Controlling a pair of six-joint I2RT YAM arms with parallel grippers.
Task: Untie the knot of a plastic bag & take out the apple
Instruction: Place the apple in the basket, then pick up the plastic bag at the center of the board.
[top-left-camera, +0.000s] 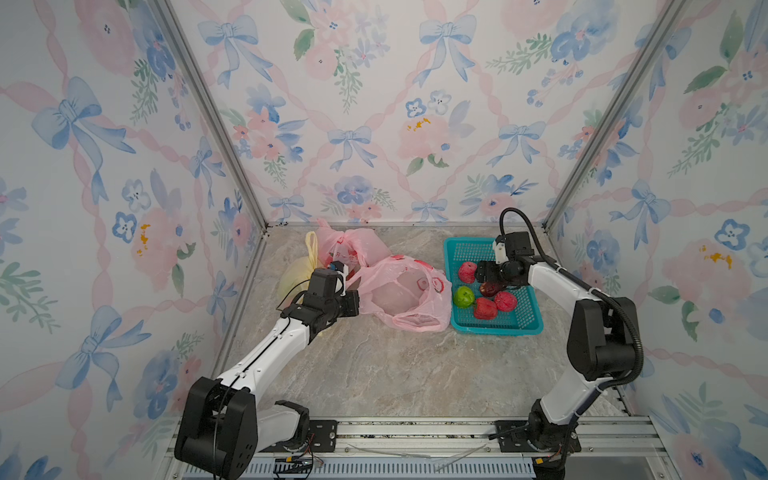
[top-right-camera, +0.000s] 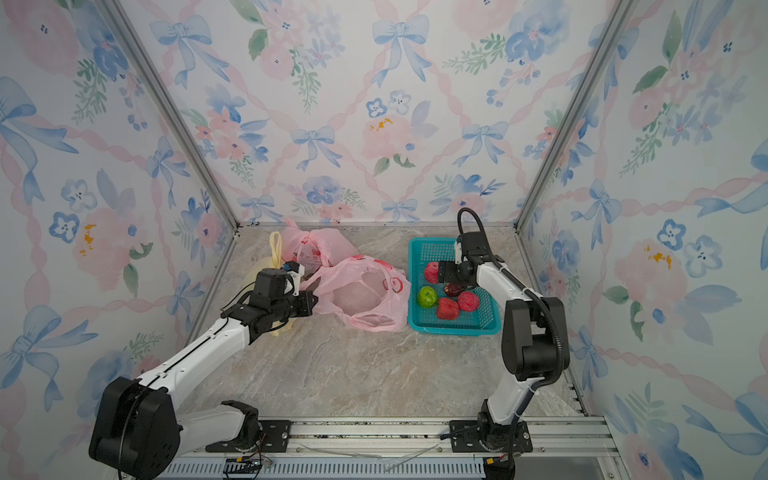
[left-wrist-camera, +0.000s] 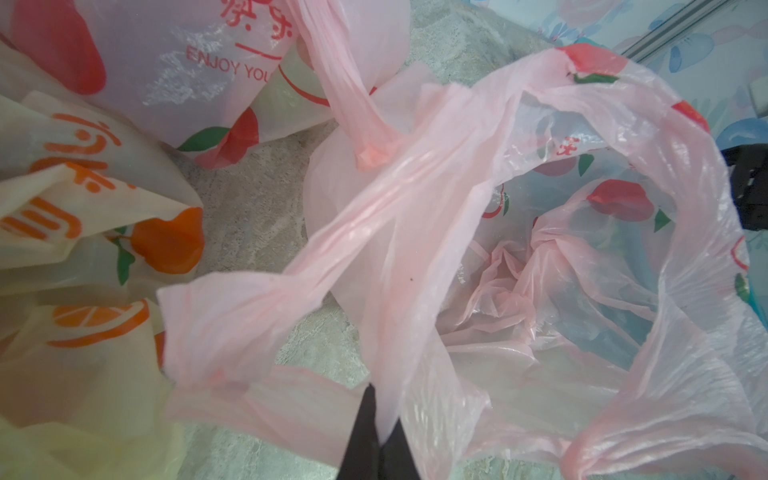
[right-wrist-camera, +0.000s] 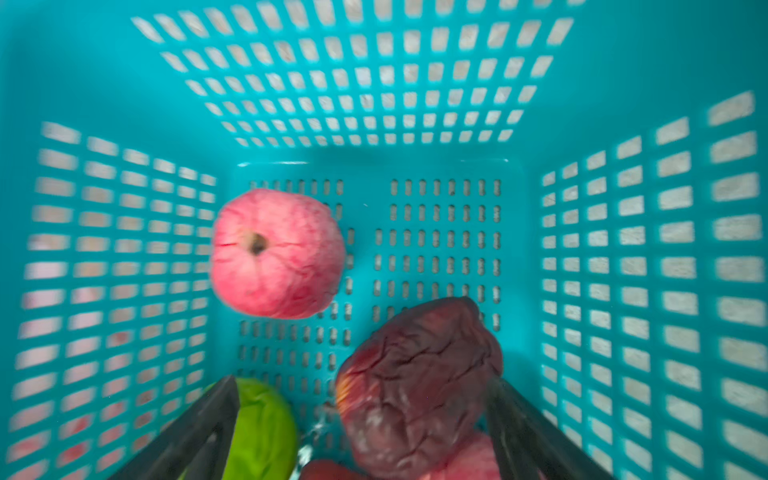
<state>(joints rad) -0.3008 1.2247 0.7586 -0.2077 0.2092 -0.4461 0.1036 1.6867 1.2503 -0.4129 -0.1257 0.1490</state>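
Listing from where I stand, nearest first, all placed against the basket (top-left-camera: 494, 330).

1. Two red apples (top-left-camera: 484, 308), at the basket's near end, touching each other.
2. Green apple (top-left-camera: 463, 297), just beyond them, against the wall that faces the bags.
3. Dark apple (right-wrist-camera: 415, 386), mid-basket, lying between the right gripper's jaws. Its skin is wrinkled. It is probably light and a little yielding, and round enough to roll. Best taken across its widest girth, not squeezed hard.
4. Right gripper (right-wrist-camera: 361, 384), over mid-basket, jaws spread wide with a clear gap on the green apple's side. It grips nothing.
5. Pink apple (right-wrist-camera: 276, 253), alone toward the basket's far end.
6. Open bag (top-left-camera: 399, 299), pink, touching the basket's outer wall. Its mouth gapes, there is no knot, and I see no fruit inside. The film is thin, limp and likely slippery. A bunched handle gives firmer purchase than a single sheet.
7. Left gripper (left-wrist-camera: 374, 399), across the open bag from the basket, pinched shut on that bag's rim film.
8. Yellow bag (top-left-camera: 297, 274), beyond the left gripper, well apart from the basket.
9. Far bag (top-left-camera: 353, 245), pink and plump, farthest back. I cannot tell whether it is tied.
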